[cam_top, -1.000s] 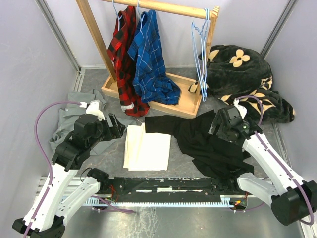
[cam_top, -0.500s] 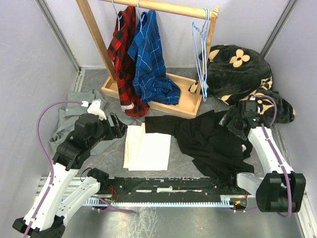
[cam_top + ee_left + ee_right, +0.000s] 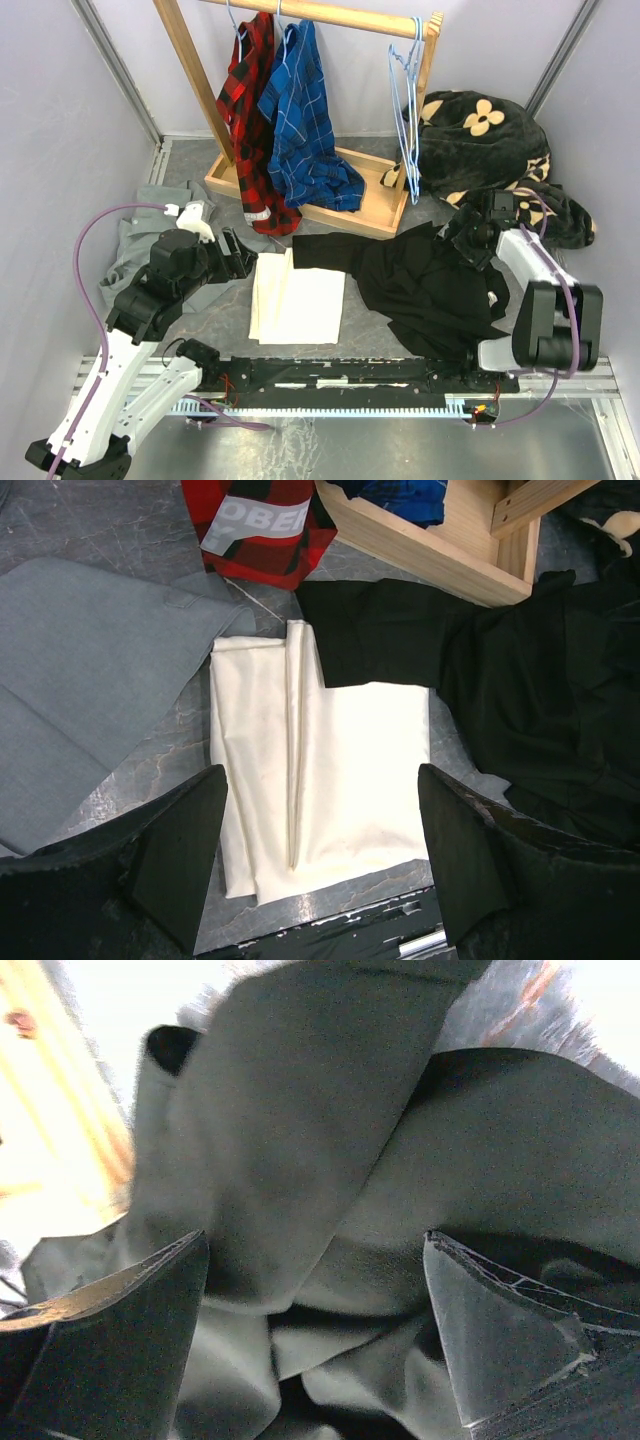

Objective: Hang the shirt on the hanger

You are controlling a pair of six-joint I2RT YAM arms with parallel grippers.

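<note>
The black shirt [image 3: 415, 285] lies crumpled on the table right of centre, one sleeve stretched left toward the rack. My right gripper [image 3: 462, 236] hovers open at the shirt's far right edge; in the right wrist view its fingers straddle dark folds of the shirt [image 3: 300, 1140] without touching, gripper [image 3: 315, 1250]. My left gripper [image 3: 236, 256] is open and empty above the table's left side; in its wrist view the gripper [image 3: 320, 800] frames a cream cloth, with the shirt [image 3: 530, 690] at right. Several light-blue hangers [image 3: 405, 110] hang at the rack's right end.
A folded cream cloth [image 3: 297, 297] lies at centre and a grey shirt [image 3: 150, 235] at left. The wooden rack [image 3: 310, 205] holds a red plaid shirt [image 3: 250, 110] and a blue plaid shirt [image 3: 305, 110]. A black flowered blanket [image 3: 480, 140] is heaped at back right.
My right arm has turned and come lower at the shirt's far right edge beside the blanket, jaws still open. The left arm has hardly moved.
</note>
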